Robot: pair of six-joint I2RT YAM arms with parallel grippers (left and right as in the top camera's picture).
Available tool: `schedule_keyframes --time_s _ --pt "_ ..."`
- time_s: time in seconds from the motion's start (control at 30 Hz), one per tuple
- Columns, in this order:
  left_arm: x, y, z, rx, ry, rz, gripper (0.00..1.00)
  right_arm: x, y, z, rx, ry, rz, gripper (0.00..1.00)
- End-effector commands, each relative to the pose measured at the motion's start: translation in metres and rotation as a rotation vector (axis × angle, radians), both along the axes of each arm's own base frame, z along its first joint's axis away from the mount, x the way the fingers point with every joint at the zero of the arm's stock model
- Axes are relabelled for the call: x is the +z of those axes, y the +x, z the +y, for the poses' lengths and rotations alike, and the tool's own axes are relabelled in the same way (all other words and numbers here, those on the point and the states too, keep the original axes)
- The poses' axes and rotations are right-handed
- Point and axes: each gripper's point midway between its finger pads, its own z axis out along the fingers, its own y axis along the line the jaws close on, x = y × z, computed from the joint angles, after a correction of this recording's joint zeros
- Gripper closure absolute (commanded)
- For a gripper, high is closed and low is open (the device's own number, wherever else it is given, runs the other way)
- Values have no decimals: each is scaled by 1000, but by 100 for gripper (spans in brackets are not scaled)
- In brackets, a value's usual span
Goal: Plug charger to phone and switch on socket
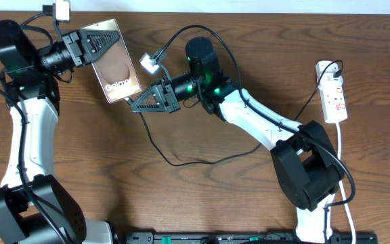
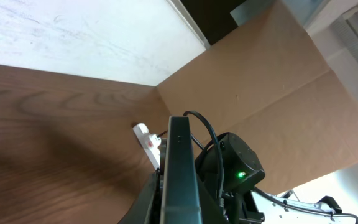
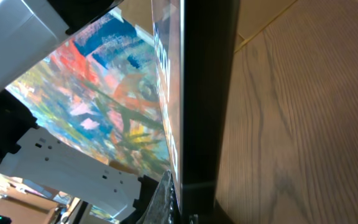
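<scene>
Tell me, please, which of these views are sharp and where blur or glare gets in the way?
Overhead: evenly lit and sharp, shadows soft, the lettering on the phone readable. Left wrist: the phone's near edge is soft, the socket small yet legible, the white wall washed out. Right wrist: the phone's dark edge crosses the whole frame; the colourful area beside it is smeared.

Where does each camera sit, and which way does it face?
Overhead: above the table, looking down; left arm and right arm show.
Left wrist: sights along the phone edge toward the socket; right arm shows.
Right wrist: close against the phone's edge; own fingers barely show.
Shared: overhead and left wrist both show the socket.
</scene>
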Motion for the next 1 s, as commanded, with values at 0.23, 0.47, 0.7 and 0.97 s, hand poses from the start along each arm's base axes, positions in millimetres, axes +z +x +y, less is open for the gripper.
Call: schedule_keyframes --time_s 0.23,0.47,0.7,0.97 --pt "2 -13 -11 -89 -10 8 92 8 27 18 -190 -12 -39 99" --pt "2 -13 -11 -89 -9 5 93 14 36 20 -247 -2 -17 99" --pt "2 -13 -11 -89 -9 5 93 21 39 22 -268 21 -31 99" --pt "2 -13 -10 -90 -9 5 92 21 39 22 -268 21 -31 99"
